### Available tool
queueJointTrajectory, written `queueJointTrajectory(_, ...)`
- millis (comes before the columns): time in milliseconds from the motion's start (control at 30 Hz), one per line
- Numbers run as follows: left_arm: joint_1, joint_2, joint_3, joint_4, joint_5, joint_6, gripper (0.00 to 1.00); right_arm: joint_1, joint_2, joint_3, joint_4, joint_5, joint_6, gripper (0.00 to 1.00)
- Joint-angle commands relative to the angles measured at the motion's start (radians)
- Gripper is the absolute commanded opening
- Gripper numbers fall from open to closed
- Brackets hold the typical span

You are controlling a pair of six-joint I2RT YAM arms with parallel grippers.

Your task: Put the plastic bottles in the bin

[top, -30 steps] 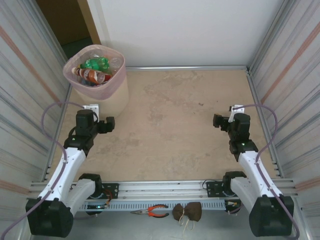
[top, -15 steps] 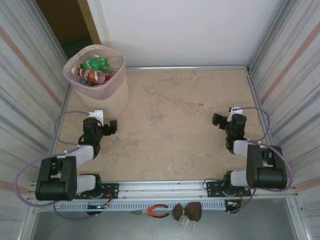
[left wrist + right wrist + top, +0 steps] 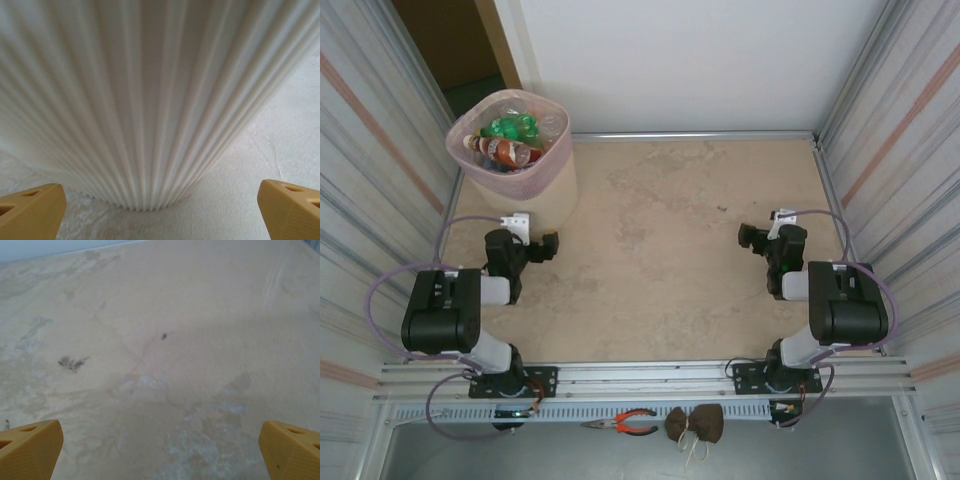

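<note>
The bottles [image 3: 512, 140] lie heaped in the bin [image 3: 548, 200], which stands at the far left corner of the table [image 3: 660, 270]; a green one, a red-labelled one and a clear one show on top, about level with the pink bag [image 3: 458, 155] folded over the rim; the rest of the table is bare, stained beige board. The left arm [image 3: 445, 310] is folded low at the near left, its head just near of the bin's foot; in the left wrist view the left gripper [image 3: 160, 212] faces the bin's ribbed wall close ahead, and its yellow fingers [image 3: 30, 210] stand spread wide at the lower corners with nothing between them. The right arm [image 3: 840, 305] is folded the same way at the near right, well apart from the bin; the right gripper [image 3: 160, 447] looks out over blotched table with a small dark speck [image 3: 164, 336], its jaws likewise spread and holding nothing. Corrugated metal walls [image 3: 910, 140] close in both sides and a white panel [image 3: 690, 60] the far end; lilac cables [image 3: 390, 285] loop beside each arm. In front of the rail [image 3: 650, 372] that carries the bases lie red-handled pliers [image 3: 625, 422] and, just beside them, a brown lump [image 3: 695, 423] whose nature cannot be told.
</note>
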Motion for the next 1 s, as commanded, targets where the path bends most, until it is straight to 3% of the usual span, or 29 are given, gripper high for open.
queueJointTrajectory(0,-0.018,-0.004,0.054,-0.035,0.001,0.045,0.99,0.01,0.007,0.027,-0.006,0.034,-0.036,0.99)
queueJointTrajectory(567,-0.053,-0.007,0.052,-0.028,-0.106,0.048,0.99,-0.002,0.009,0.04,-0.031,0.01,-0.03,0.99)
queueJointTrajectory(967,-0.054,-0.006,0.052,-0.03,-0.106,0.048,0.99,-0.006,0.007,0.038,-0.029,-0.015,-0.036,0.99)
